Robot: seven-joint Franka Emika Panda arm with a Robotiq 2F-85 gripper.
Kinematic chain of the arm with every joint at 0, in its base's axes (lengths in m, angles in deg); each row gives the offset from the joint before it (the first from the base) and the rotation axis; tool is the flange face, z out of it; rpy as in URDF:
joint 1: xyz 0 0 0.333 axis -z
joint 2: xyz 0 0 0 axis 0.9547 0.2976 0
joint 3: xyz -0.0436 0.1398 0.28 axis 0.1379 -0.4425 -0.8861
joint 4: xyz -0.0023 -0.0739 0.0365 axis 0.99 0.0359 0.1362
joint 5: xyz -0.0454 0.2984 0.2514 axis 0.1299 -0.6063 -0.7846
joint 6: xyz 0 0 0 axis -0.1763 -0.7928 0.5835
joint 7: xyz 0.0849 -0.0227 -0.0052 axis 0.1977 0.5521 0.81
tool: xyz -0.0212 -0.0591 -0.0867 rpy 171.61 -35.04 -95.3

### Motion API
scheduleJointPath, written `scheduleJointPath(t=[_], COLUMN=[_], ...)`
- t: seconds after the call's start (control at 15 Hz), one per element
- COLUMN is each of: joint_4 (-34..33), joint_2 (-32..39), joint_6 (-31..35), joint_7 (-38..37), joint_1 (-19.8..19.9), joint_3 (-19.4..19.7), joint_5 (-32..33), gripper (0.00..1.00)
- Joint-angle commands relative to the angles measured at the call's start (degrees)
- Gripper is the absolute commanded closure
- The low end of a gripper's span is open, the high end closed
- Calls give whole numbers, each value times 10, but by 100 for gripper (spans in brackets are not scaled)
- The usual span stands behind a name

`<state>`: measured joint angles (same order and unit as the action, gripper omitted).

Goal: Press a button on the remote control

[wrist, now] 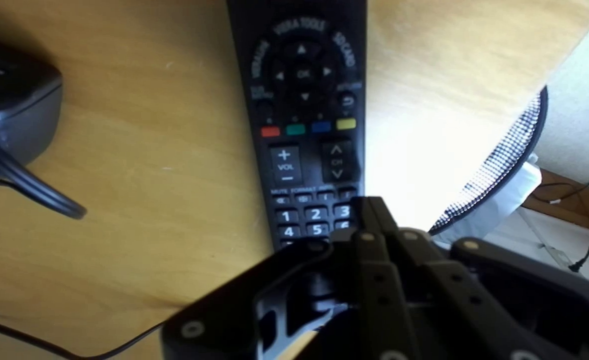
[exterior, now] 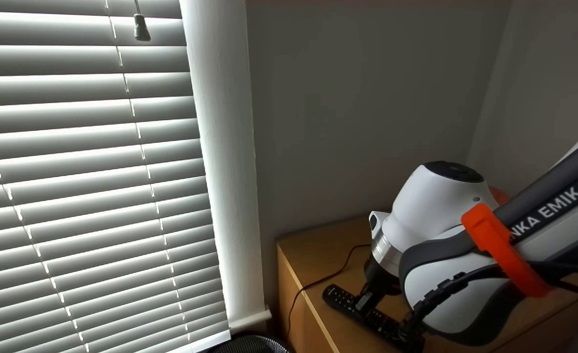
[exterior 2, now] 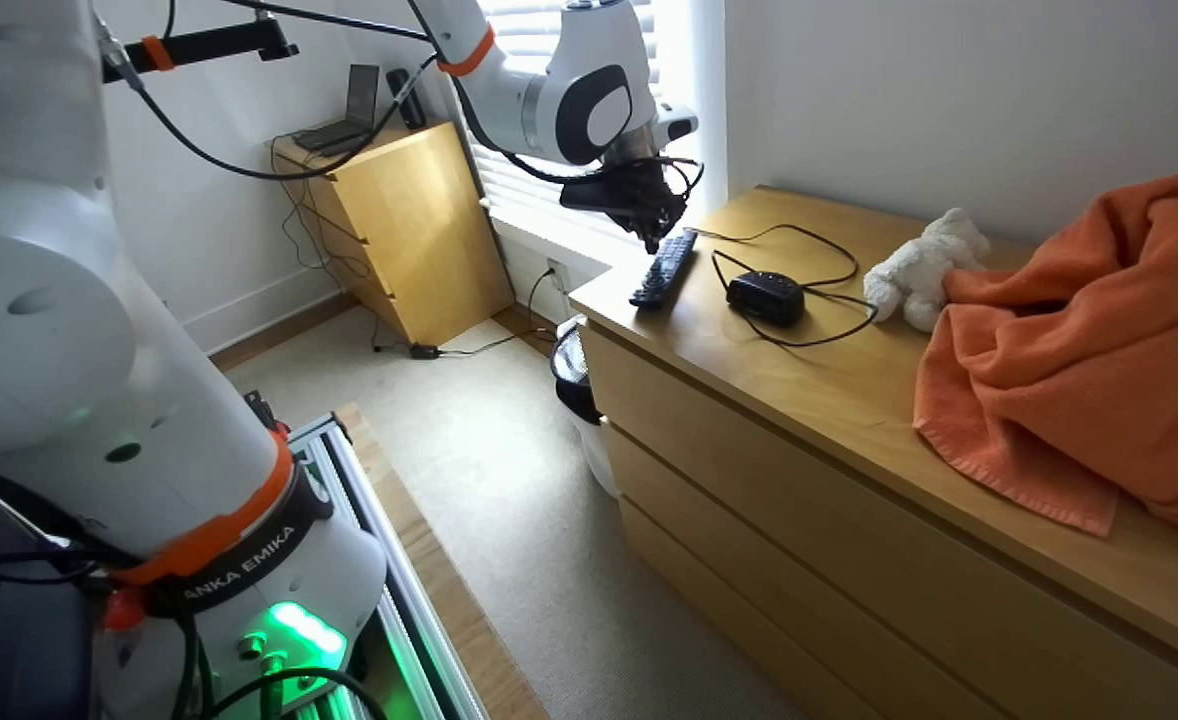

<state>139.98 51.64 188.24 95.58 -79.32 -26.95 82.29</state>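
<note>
Remote point(wrist: 302, 112) beneath the pressed-together jaws of our gripper point(wrist: 371, 202); we're probably aiming, next must push down a button point(wrist: 345, 211).

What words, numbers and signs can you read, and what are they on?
Remote control:
"VIERA TOOLS"
"VIERA LIN", end unclear
"SD CARD"
"OK", arrows around it
"+ VOL -"
"CH", up and down arrows
"MUTE"
"FORMAT"
"1 2 3"
"4 5 6", 6 partly covered
Robot arm: "NKA EMIKA"
Robot base: "ANKA EMIKA"
Too blurred: other small labels, writing on the black box.
</note>
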Motion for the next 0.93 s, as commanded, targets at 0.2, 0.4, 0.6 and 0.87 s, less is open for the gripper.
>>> scheduleJointPath(t=[0.2,0.4,0.6,0.87], joint_4=[-4,-5,-5,-5], joint_2=[15,17,21,22], joint_6=[15,16,21,36], joint_7=[-7,-7,-5,-4], joint_1=[2,3,5,5], joint_3=[2,1,-1,-1], joint_5=[19,19,17,20], gripper=[100,100,100,100])
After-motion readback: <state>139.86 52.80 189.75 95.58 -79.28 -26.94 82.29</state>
